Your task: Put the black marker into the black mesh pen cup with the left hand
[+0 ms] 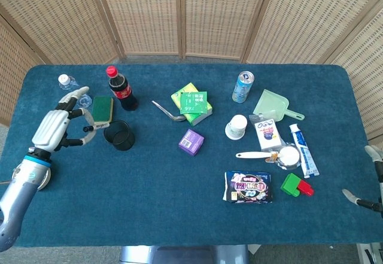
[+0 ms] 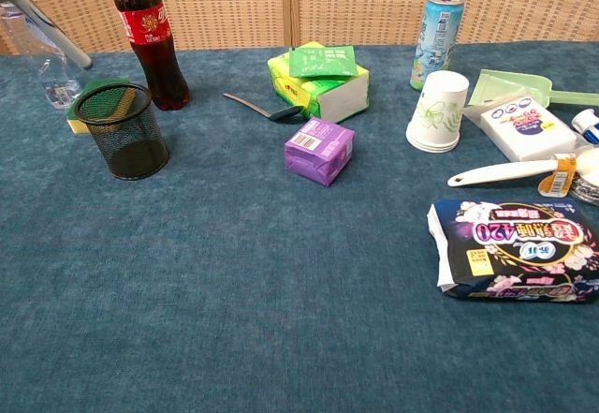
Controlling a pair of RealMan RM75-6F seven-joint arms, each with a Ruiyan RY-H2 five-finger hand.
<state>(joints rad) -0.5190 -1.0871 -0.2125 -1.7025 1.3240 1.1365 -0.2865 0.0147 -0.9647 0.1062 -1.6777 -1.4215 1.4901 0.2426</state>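
Observation:
The black mesh pen cup (image 1: pixel 118 134) stands upright and empty left of the table's middle; the chest view shows the cup (image 2: pixel 122 130) too. My left hand (image 1: pixel 55 127) hovers just left of it, pinching a slim marker (image 1: pixel 90 118) whose free end points toward the cup's rim. In the chest view the marker (image 2: pixel 54 31) is a blurred slanted stick at the top left, above and left of the cup. Only a sliver of my right hand (image 1: pixel 372 155) shows at the right edge of the head view.
A cola bottle (image 1: pixel 121 88) and a green sponge (image 1: pixel 102 109) stand right behind the cup, with a clear water bottle (image 1: pixel 73 88) further left. A spoon (image 1: pixel 169 112), green tissue packs (image 1: pixel 192 103) and a purple box (image 1: pixel 191 141) lie to the cup's right.

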